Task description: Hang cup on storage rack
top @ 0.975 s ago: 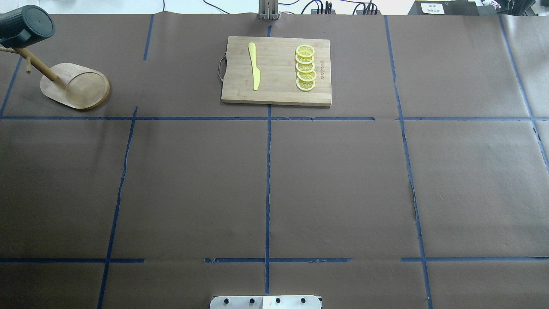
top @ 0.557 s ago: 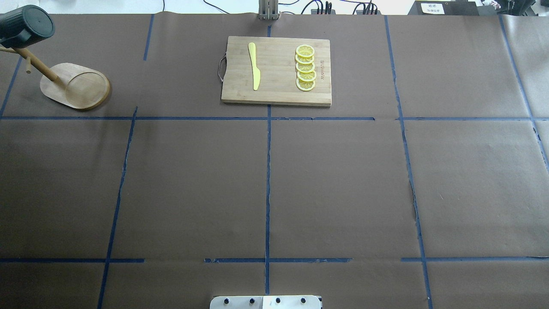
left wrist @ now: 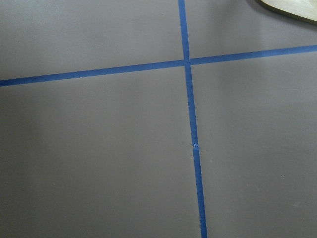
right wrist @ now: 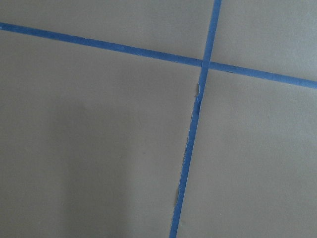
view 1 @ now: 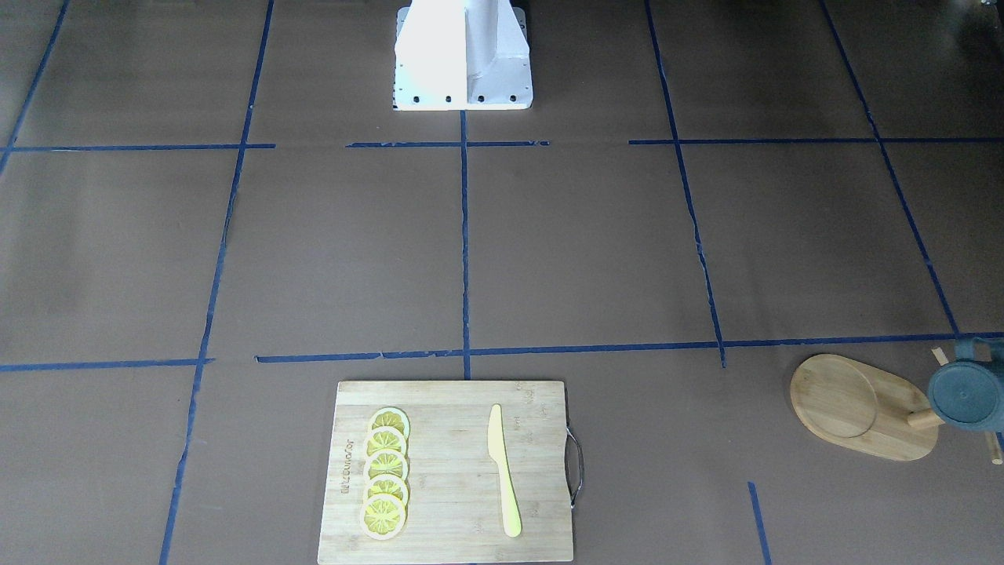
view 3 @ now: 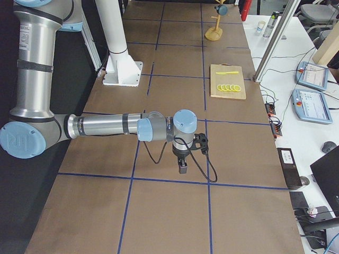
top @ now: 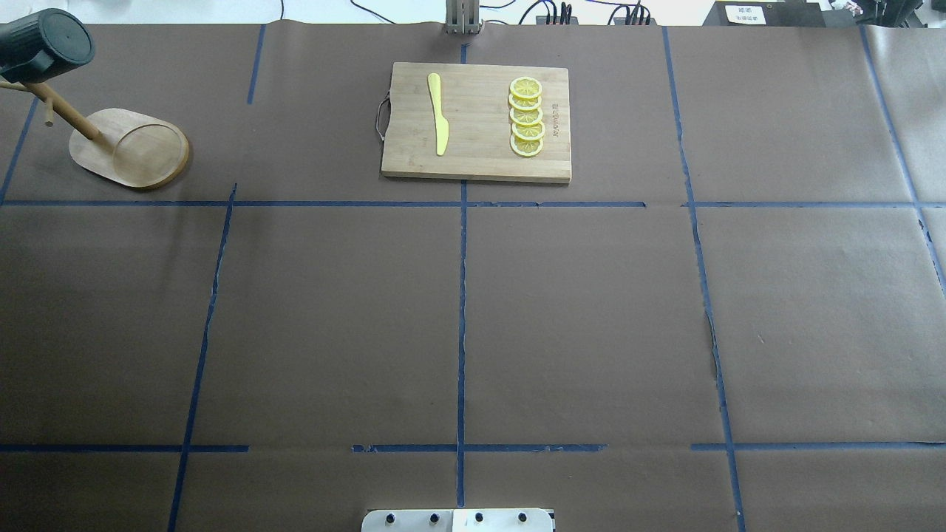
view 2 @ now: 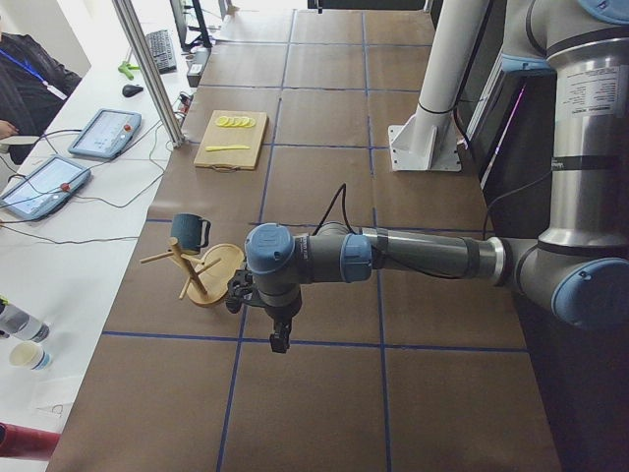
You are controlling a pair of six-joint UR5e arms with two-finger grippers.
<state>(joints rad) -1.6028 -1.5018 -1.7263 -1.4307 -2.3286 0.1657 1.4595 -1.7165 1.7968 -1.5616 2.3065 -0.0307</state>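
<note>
Two grippers hang over the brown-papered table [top: 591, 310] while the teal-grey mug [top: 44, 46] sits up on the bamboo mug stand [top: 133, 151], at the far corner on the robot's left. We see the mug tipped on its side at the top of the stand, flat bottom toward the overhead camera, carried well clear of the oval base.

The left gripper [view 2: 280, 343] points straight down well above the paper, near the stand's base but apart from it. The right gripper [view 3: 182, 169] also points down, just beside a line of blue tape [top: 462, 295] and well apart from the stand. Both show only in the side views, and we cannot tell whether their fingers are apart or together.

Our wrist cameras show paper and crossing tape, with a sliver of the stand's base in one corner of the left one.

At the middle of the far edge, a bamboo cutting board [top: 480, 159] with a metal handle holds a yellow knife [top: 439, 114] and five lemon slices [top: 526, 118] in a row.
</note>
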